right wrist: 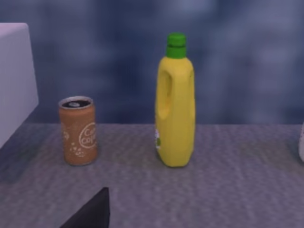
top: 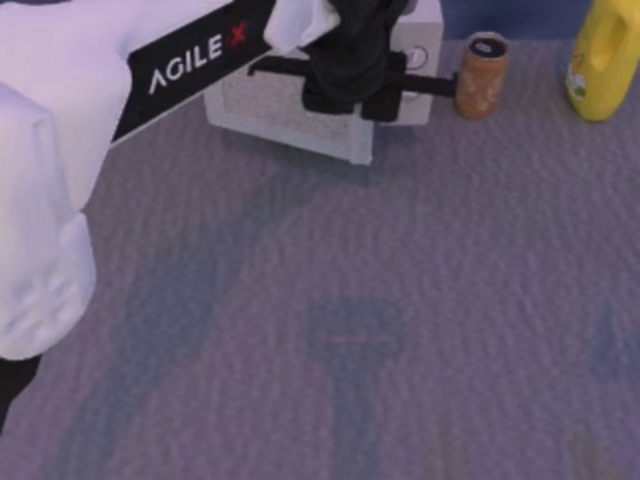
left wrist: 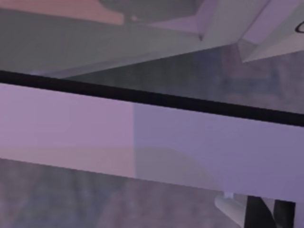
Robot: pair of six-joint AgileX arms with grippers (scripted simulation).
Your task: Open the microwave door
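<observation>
The white microwave (top: 425,30) stands at the table's far edge, near the middle, one grey knob (top: 418,57) showing. Its door (top: 285,120), with the speckled window, is swung a little out from the body, free end toward the table's front. My left gripper (top: 350,95) hangs over that free end. In the left wrist view the door (left wrist: 142,137) crosses the picture, and my left gripper (left wrist: 268,216) is shut on a pale bar-like handle (left wrist: 230,206). My right gripper (right wrist: 95,213) is parked outside the top view, facing a drink can and a yellow bottle.
A brown drink can (top: 483,75) stands just right of the microwave, and a yellow bottle with a green cap (top: 603,60) stands farther right. Both show in the right wrist view, the can (right wrist: 78,137) and the bottle (right wrist: 175,114). My left arm's white links cover the left side.
</observation>
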